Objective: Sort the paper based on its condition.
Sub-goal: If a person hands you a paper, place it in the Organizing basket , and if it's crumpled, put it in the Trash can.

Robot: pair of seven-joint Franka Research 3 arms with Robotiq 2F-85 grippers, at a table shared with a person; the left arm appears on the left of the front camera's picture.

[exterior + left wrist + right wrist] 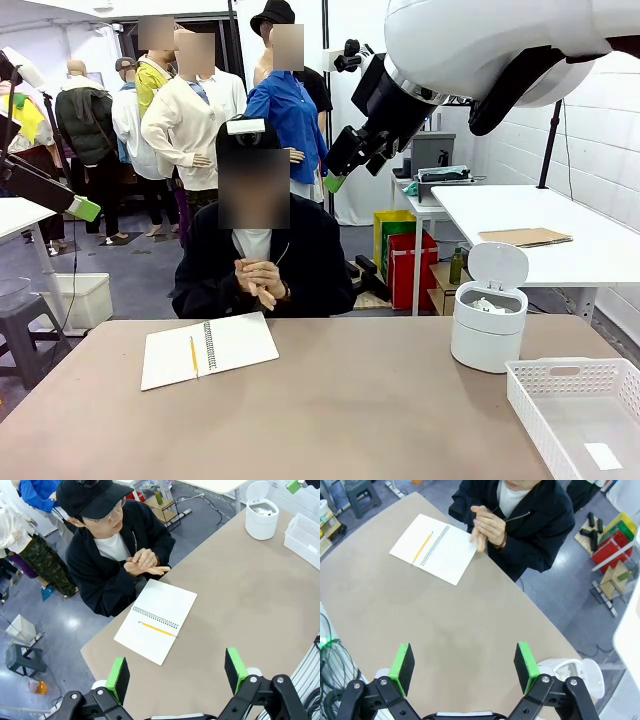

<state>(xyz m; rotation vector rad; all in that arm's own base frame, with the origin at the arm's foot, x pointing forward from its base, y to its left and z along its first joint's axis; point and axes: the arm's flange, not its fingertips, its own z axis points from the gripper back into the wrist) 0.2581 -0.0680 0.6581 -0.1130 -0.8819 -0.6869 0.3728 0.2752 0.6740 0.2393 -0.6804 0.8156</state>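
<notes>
Gripping nothing in the right end effector (463, 665), spread fully wide, high above the worktop (445, 610); equally wide and empty at the left end effector (177, 672). Seemingly down inside the open white bin (487, 345), beside the basket (600, 372): the paper (488, 304). Probably best to hold high, clear of the person's clasped hands (261, 280), and wait for any further sheet. Easy to confirm the crumpling within the bin; visible at the bin's open top.
</notes>
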